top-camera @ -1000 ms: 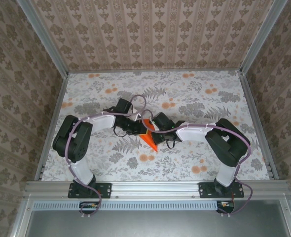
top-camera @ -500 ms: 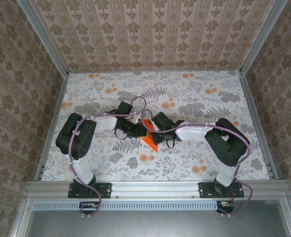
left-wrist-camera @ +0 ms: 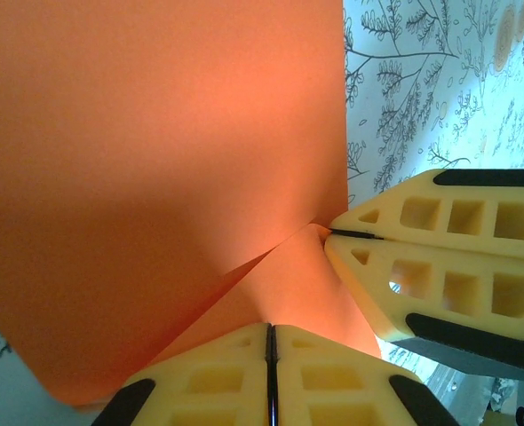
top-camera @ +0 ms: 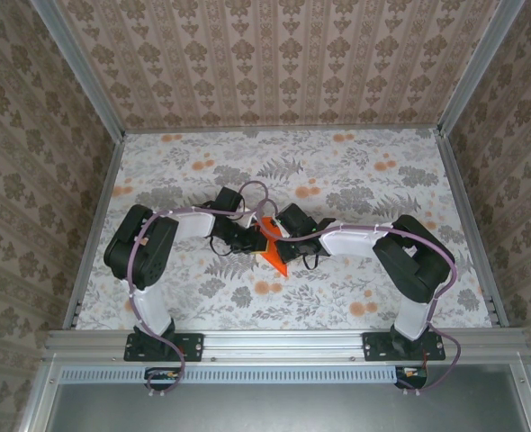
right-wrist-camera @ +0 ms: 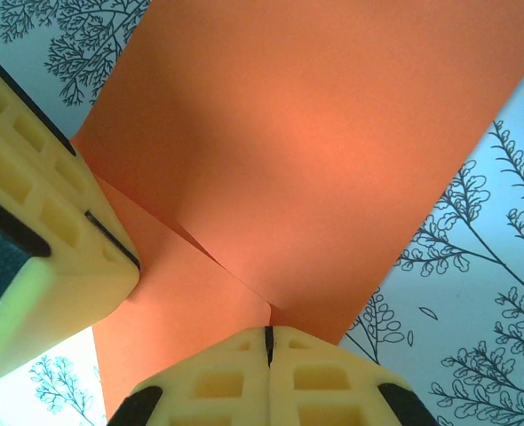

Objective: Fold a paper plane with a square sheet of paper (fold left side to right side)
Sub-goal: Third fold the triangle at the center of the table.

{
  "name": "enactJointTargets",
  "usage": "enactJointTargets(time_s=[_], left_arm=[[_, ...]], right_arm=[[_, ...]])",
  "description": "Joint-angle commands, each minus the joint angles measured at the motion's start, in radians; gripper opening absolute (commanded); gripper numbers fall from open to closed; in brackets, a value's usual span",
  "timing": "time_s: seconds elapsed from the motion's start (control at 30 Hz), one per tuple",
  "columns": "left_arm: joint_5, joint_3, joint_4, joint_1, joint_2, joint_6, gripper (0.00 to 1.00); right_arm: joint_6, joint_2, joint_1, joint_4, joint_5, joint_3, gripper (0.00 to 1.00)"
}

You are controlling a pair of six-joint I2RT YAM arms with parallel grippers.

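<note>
Sheet [top-camera: 272, 254] of orange paper sits at mid-table, partly folded, between the two grippers, with its pointed end toward the near side. The table [top-camera: 382, 189] under it has a pale cover printed with ferns and flowers.

The left gripper [top-camera: 255, 238] comes in from the left and the right gripper [top-camera: 276, 236] from the right, and their tips almost meet over the middle of the sheet.

In the left wrist view, the left gripper [left-wrist-camera: 269, 330] has its yellow pads pressed together with no gap. They pinch a lower flap of the sheet [left-wrist-camera: 155, 177]. Just to the right, the right gripper [left-wrist-camera: 333, 232] is also closed tight, with its tip at the end of a crease.

In the right wrist view, the right gripper [right-wrist-camera: 268, 333] has its pads fully together and nips the sheet [right-wrist-camera: 315, 133] where a crease runs down into their seam. The left gripper [right-wrist-camera: 131, 264] is at the left, closed on the sheet's left edge. A broad panel of the sheet rises beyond both tips, and the table [right-wrist-camera: 475, 266] shows to either side.
</note>
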Motion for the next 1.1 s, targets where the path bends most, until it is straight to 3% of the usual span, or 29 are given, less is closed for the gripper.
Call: enactJointTargets(time_s=[0.0, 0.47, 0.73, 0.8, 0.87, 1.07], left_arm=[[-0.02, -0.011, -0.022, -0.006, 0.026, 0.006, 0.1], [-0.054, -0.052, -0.023, -0.006, 0.036, -0.004, 0.08], [-0.061, -0.06, -0.022, -0.006, 0.034, -0.006, 0.08], [-0.064, -0.062, -0.021, -0.006, 0.033, -0.007, 0.08], [-0.064, -0.063, -0.021, -0.006, 0.03, -0.006, 0.08], [-0.065, -0.064, -0.02, -0.006, 0.025, -0.008, 0.07]], right_arm=[[-0.019, 0.055, 0.001, -0.096, -0.013, -0.012, 0.0], [0.019, 0.03, -0.012, -0.07, -0.026, 0.003, 0.0], [0.097, -0.113, -0.055, -0.117, -0.045, 0.035, 0.27], [0.117, -0.147, -0.055, -0.145, -0.06, 0.028, 0.29], [0.151, -0.176, -0.055, -0.165, -0.097, 0.014, 0.29], [0.362, -0.204, -0.038, -0.095, -0.308, -0.053, 0.14]])
